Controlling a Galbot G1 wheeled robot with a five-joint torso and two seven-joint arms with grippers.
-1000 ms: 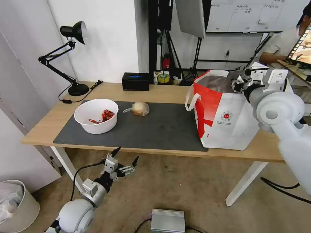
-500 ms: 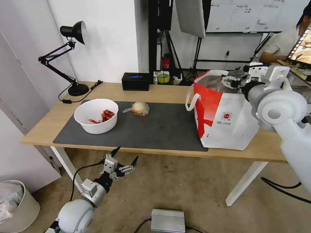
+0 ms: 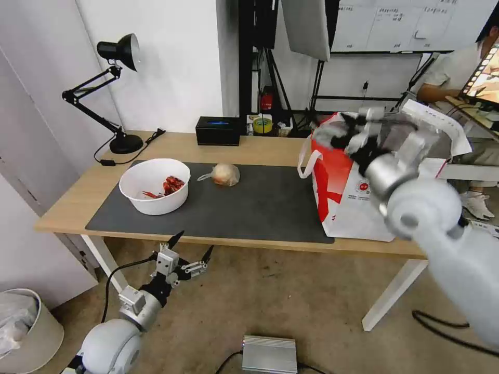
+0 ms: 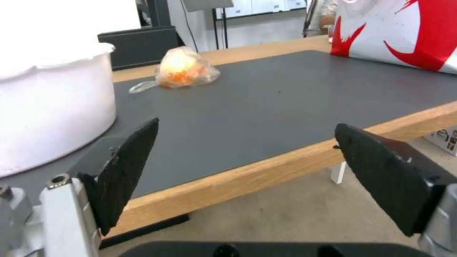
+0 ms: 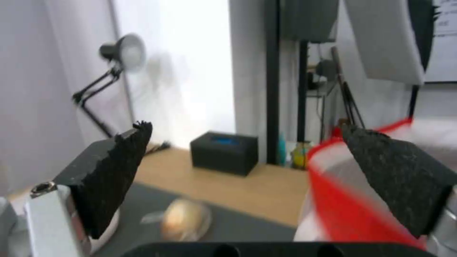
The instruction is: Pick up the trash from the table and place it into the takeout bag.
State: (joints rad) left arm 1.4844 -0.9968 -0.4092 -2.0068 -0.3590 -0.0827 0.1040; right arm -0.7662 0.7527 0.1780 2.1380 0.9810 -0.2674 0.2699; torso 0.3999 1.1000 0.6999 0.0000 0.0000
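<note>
Trash is sitting on the table (image 3: 260, 148) in two pieces now: one white bowl (image 3: 154, 185) with red shells (image 3: 170, 185) inside, at about nine o'clock on the dark grey mat (image 3: 249, 208), and one clear bag with a tan lump (image 3: 224, 174) just beside it toward eleven o'clock, apart from the bowl. One takeout bag (image 3: 345, 197) is standing at the three o'clock end of the table, white and red, showing a small round red logo (image 3: 362, 187) with tiny print under it (too small to read). One white loop handle (image 3: 306, 158) is hanging off its near corner.

And the right gripper (image 3: 345, 130) is hovering over the bag's open mouth, blurred in the head view; the right wrist view is showing its two black pads (image 5: 114, 175) spread wide with nothing between them, the bag's red rim (image 5: 333, 189) below.

Down at six o'clock, below the table's front edge, the left gripper (image 3: 189, 249) is hanging over the floor with its pincer parted too, and the left wrist view is looking across the mat at the bowl (image 4: 52, 107) and the lump bag (image 4: 183, 69).

Behind, one black box (image 3: 218, 130) is sitting at twelve o'clock on the tabletop, one black desk lamp (image 3: 112, 88) at ten.
</note>
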